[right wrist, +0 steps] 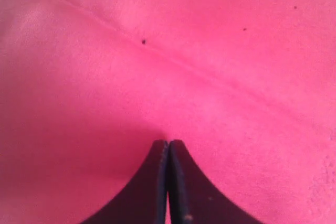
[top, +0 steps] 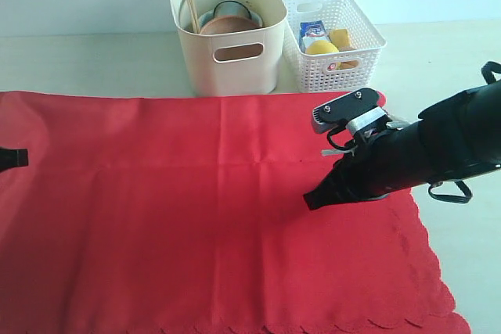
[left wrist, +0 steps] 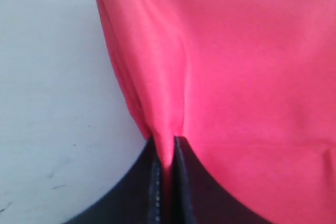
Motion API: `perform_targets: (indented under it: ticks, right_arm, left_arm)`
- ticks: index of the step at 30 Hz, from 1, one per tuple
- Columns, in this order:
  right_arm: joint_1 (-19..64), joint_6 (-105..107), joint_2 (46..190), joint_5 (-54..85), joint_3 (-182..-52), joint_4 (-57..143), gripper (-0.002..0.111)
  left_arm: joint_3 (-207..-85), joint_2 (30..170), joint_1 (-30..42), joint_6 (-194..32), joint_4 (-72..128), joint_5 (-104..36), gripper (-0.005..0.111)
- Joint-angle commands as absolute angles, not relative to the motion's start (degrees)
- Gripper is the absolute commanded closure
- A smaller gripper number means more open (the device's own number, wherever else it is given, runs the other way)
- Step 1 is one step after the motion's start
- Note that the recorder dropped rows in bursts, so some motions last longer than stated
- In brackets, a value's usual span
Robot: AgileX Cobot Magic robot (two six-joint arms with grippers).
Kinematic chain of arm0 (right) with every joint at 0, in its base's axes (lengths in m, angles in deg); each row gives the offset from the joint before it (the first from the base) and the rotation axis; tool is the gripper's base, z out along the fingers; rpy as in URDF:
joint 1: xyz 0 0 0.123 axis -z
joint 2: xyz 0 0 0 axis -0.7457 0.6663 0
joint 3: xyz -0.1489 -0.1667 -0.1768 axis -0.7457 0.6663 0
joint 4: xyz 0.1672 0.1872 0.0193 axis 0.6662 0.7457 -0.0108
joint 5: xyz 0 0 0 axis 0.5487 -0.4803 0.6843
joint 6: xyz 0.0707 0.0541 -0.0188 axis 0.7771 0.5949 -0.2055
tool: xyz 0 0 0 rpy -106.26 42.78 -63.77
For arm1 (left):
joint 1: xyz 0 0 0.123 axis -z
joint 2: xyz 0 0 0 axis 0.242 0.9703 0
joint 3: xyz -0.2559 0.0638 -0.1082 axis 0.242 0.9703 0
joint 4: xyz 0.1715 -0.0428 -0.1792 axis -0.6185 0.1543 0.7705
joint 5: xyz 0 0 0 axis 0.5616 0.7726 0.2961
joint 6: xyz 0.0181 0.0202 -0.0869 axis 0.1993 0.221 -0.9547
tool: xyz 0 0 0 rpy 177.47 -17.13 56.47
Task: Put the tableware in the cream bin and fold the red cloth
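Carton [top: 314, 30] near cream bin [top: 235, 77], print illegible

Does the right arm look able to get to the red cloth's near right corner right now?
Probably yes: the right gripper sits over the red cloth, and nothing lies between it and that corner.

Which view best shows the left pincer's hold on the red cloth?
The left wrist view: the left pincer is shut on a bunched fold of the red cloth. The exterior view catches only its dark tip at the cloth's edge; the right wrist view shows none of it.
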State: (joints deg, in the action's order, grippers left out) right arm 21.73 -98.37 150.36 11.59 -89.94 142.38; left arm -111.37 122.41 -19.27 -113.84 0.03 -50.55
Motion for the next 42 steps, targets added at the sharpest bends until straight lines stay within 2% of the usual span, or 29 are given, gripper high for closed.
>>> perform_targets:
  ticks: [1,6,14,21,28,36,42]
  right_arm:
    - [21.58,-98.31,150.86,12.15,-90.15,142.29,0.108]
    - [21.58,-98.31,150.86,12.15,-90.15,142.29,0.108]
    - [21.58,-98.31,150.86,12.15,-90.15,142.29,0.108]
    - [21.58,-98.31,150.86,12.00,-90.15,142.42,0.108]
    - [21.58,-98.31,150.86,10.69,-90.15,142.42,0.108]
    - [21.58,-97.55,150.86,10.69,-90.15,142.54,0.108]
    - [21.58,-97.04,149.12,10.98,-90.15,142.54,0.108]
  left_arm:
    - [-111.58,117.96,-15.94,-117.03,-2.52,-50.31,0.107]
    - [-111.58,112.47,-10.09,-119.40,-3.27,-47.49,0.107]
    - [-113.01,105.41,3.05,-123.09,-3.27,-44.55,0.107]
    - [-121.34,104.67,17.56,-125.78,-3.27,-32.35,0.107]
    - [-130.56,106.07,30.89,-126.85,-0.99,-27.34,0.107]
    - [-139.65,115.08,33.60,-127.10,1.73,-19.18,0.107]
    - [-143.73,119.09,35.78,-127.10,3.29,-18.20,0.107]
